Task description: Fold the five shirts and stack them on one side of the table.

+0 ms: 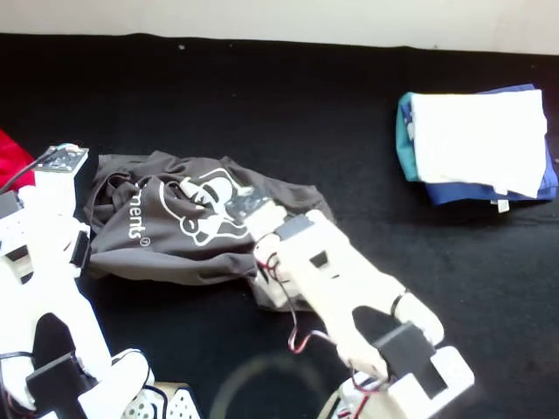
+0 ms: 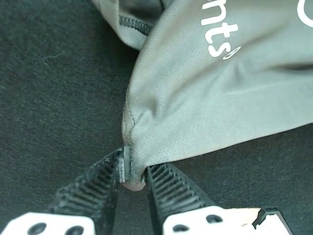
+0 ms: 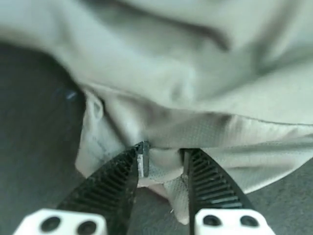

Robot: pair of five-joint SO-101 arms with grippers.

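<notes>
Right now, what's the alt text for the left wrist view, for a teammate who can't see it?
The left gripper pinches a corner of the gray shirt between its black ribbed fingers, with the black table beneath. Farther off, white printed letters show on the cloth.

black table (image 1: 262, 96), pale wall (image 1: 262, 16) behind

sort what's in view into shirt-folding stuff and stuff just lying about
Job: crumpled grey printed shirt, pinched by left gripper and right gripper; folded stack, white shirt on blue and teal ones.
Lying about: red cloth beside the left arm, possibly another shirt; black table cover.
</notes>
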